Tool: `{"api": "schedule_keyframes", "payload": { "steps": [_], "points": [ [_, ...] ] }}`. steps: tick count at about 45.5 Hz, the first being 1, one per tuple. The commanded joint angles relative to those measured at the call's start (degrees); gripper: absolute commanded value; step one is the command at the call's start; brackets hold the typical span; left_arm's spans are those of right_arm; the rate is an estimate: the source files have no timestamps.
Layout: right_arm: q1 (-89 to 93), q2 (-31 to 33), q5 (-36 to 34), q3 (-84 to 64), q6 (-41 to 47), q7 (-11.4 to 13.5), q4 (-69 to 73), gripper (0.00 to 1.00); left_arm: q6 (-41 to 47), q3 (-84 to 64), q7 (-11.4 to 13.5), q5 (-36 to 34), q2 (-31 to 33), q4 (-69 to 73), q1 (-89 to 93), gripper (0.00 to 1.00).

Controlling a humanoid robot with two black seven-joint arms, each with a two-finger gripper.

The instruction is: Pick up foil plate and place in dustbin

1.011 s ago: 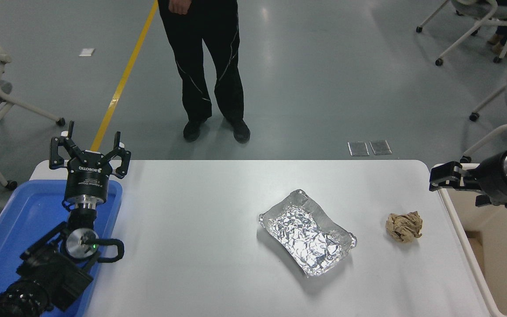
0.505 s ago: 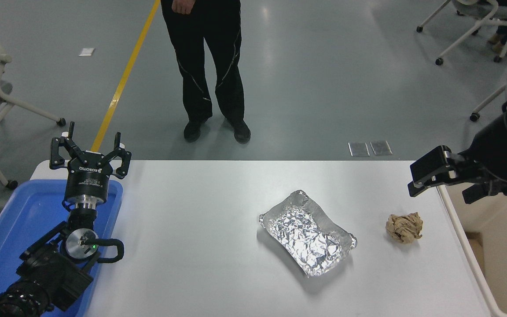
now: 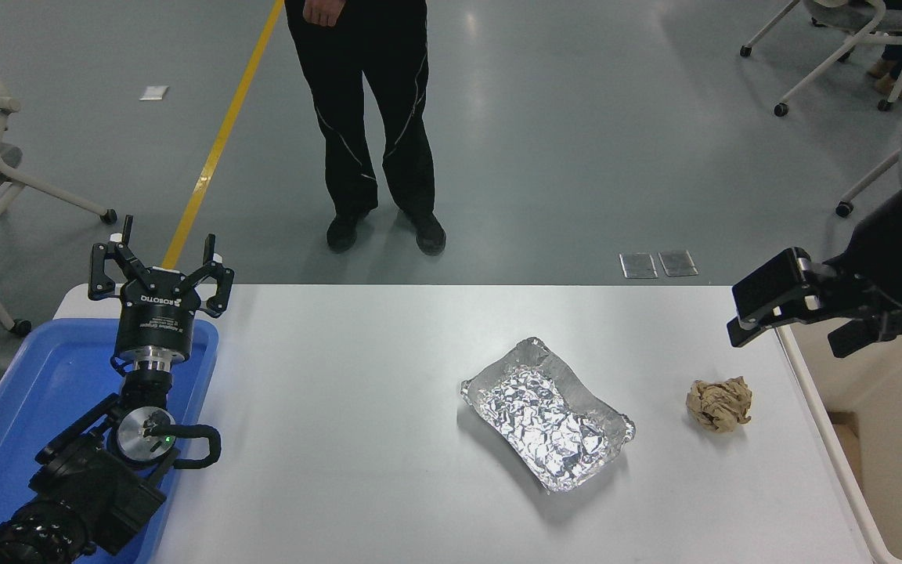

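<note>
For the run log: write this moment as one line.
stage: approach | right hand: above table's right edge, empty | left hand: parked over blue tray, open | foil plate: on table, untouched | dustbin: right of table

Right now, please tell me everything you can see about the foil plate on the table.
The foil plate is a shiny silver tray of crinkled aluminium foil, rectangular with rounded corners and a shallow raised rim that looks a little bent. It appears empty. It lies flat and open side up on the white table, turned diagonally, right of the middle. Nothing touches it: the crumpled brown paper ball lies apart to its right, and the right gripper is beyond that, not over the plate.
</note>
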State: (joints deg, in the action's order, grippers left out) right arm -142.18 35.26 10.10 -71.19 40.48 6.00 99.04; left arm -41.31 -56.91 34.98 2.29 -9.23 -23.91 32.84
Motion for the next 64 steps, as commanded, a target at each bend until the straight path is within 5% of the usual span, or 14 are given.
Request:
{"api": "schedule_keyframes", "payload": {
  "steps": [1,15,24,40,64],
  "points": [
    [9.3,-0.3,-0.5,5.0,-8.7,-0.3,-2.0,1.00,0.0,0.0,0.0,0.0,0.0,0.0,0.0,0.99],
    [23.3,-7.4,-1.0,12.0,-14.9,0.0,-5.9,1.00,0.0,0.0,0.0,0.0,0.0,0.0,0.0,0.99],
    [32.9,-10.4,-11.3,14.3,-16.2,0.7,-11.6,1.00,-0.1,0.0,0.0,0.0,0.1,0.0,0.0,0.99],
    [51.3,-14.4,-21.7,19.2,-24.1,6.0,-19.3,1.00,0.0,0.0,0.0,0.0,0.1,0.0,0.0,0.99],
    [66.7,-15.7,-29.0,28.5,-38.1,6.0,-23.5,1.00,0.0,0.0,0.0,0.0,0.2,0.0,0.0,0.99]
  ]
}}
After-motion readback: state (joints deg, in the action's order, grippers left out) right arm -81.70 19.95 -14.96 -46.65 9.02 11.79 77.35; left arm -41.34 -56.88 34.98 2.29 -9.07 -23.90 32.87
